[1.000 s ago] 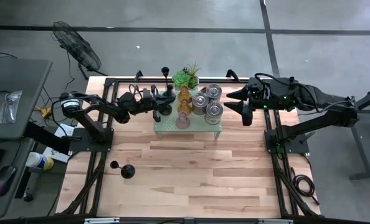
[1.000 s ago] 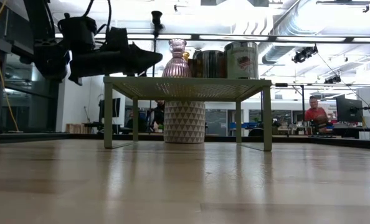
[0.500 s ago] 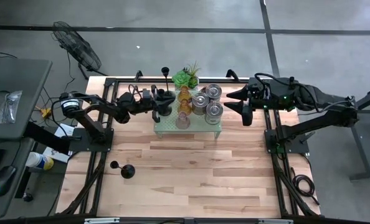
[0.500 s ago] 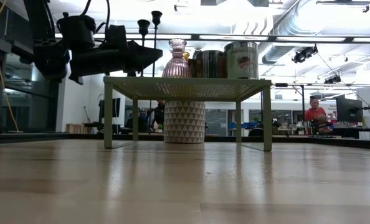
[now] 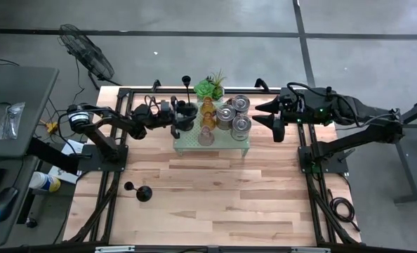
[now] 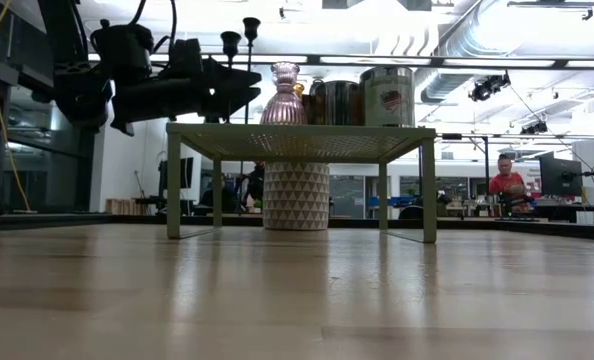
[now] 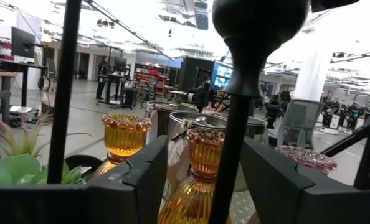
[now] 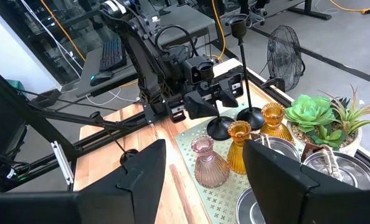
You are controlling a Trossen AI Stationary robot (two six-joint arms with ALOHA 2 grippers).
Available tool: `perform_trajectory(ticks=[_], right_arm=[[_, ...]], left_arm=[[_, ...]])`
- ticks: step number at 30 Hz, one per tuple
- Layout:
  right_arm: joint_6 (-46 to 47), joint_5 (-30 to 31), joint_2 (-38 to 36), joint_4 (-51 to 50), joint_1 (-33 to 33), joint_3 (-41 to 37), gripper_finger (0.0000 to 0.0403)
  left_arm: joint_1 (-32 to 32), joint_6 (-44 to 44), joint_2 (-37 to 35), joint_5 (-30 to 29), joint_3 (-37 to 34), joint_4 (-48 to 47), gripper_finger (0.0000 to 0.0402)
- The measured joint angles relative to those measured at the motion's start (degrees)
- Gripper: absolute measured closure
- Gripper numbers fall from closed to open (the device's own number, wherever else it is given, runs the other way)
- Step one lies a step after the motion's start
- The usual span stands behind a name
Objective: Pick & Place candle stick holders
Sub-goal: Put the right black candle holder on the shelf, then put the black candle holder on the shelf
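Left gripper, jaws parted, straddles a black candle stick holder on the perforated stand; right gripper waits open.

Three black holders were in view: two upright on the stand and one lying on the table. There were two amber holders, one pink glass holder and three silvery tins. There was one stand, one plant and one fan.
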Motion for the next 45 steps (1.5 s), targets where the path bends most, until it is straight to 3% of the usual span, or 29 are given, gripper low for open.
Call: perform_trajectory(ticks=[16, 27, 36, 45], right_arm=[[0.01, 0.01, 0.00, 0.00, 0.00, 0.00, 0.0197], [0.02, 0.02, 0.00, 0.00, 0.01, 0.00, 0.0197], [0.02, 0.02, 0.00, -0.02, 0.01, 0.00, 0.0197], [0.02, 0.02, 0.00, -0.02, 0.01, 0.00, 0.0197]], left_arm=[[0.03, 1.19, -1.36, 3.09, 0.07, -2.75, 0.0206], [0.03, 6.10, -12.55, 2.24, 0.04, -24.27, 0.0206], [0.03, 9.76, -21.42, -1.52, 0.04, -33.91, 0.0206], [0.03, 11.09, -29.88, -1.29, 0.02, -47.17, 0.0206]])
